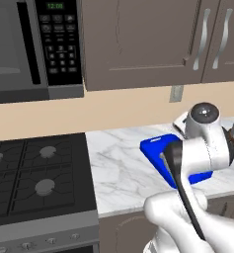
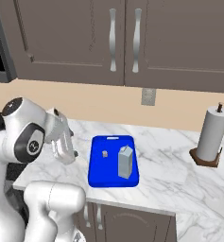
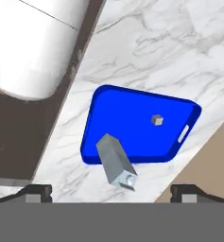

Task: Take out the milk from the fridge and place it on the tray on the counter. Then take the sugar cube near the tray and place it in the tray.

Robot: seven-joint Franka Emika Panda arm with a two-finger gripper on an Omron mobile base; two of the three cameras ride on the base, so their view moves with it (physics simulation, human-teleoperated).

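One tray (image 2: 98, 176), one milk (image 2: 125, 162) carton, one sugar cube (image 2: 104, 153): all sitting together on the counter (image 2: 175, 175). Milk is standing upright inside the tray, toward its 4 o'clock side in the right base view; the cube is lying on the tray floor at about 10 o'clock from the carton, near it but apart.

Gripper (image 3: 111, 191) is hanging raised to the left of the tray with its two fingertips showing wide apart at the bottom corners of the hand view, holding nothing.

Hand view is looking down on the carton's gabled top and the slot in the tray's far rim. Right base view is adding one paper towel roll (image 2: 210, 133) at 3 o'clock, well apart from the tray. Left base view is showing one stovetop (image 1: 39, 178) and one microwave (image 1: 37, 47) at 9 o'clock, with the arm covering much of the tray.

Tray's near rim is lying close to the counter edge; bare marble is running along both its sides.
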